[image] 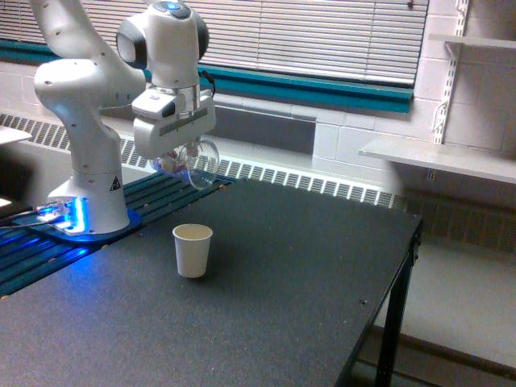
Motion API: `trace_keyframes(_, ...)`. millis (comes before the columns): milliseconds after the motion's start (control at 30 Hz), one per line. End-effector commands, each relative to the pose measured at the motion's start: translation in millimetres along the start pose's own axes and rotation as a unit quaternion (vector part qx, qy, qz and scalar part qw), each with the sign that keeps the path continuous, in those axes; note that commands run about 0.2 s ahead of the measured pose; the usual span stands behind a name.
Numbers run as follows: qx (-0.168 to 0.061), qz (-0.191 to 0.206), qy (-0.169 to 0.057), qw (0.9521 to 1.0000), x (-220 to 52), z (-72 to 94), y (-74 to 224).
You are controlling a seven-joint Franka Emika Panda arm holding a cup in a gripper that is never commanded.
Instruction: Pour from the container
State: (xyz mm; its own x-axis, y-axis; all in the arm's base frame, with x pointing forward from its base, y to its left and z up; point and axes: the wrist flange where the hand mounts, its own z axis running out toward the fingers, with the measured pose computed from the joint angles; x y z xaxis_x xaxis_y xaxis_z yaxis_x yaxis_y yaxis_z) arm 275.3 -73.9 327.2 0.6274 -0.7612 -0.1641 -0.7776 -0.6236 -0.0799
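Dark table, white paper cup, window wall behind

A white paper cup stands upright and open-mouthed on the dark speckled table, toward 9 o'clock of the tabletop. Closed window blinds run along 12 o'clock above a teal sill band and a white block wall. A long radiator grille lines the table's far edge. At 3 o'clock, grey wall shelves hang on metal brackets.
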Motion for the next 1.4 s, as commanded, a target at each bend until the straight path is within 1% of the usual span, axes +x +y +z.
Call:
trace_keyframes(33, -0.007, -0.008, -0.022, 0.9997, -3.5, 16.0, 10.7)
trace_keyframes(700, 0.000, -0.018, -0.044, 0.9989, -0.3, 24.2, 17.4)
trace_keyframes(1000, -0.002, -0.022, -0.053, 0.9983, 2.3, 28.1, 23.5)
trace_keyframes(1400, -0.005, -0.018, -0.060, 0.9980, 8.6, 32.7, 35.1)
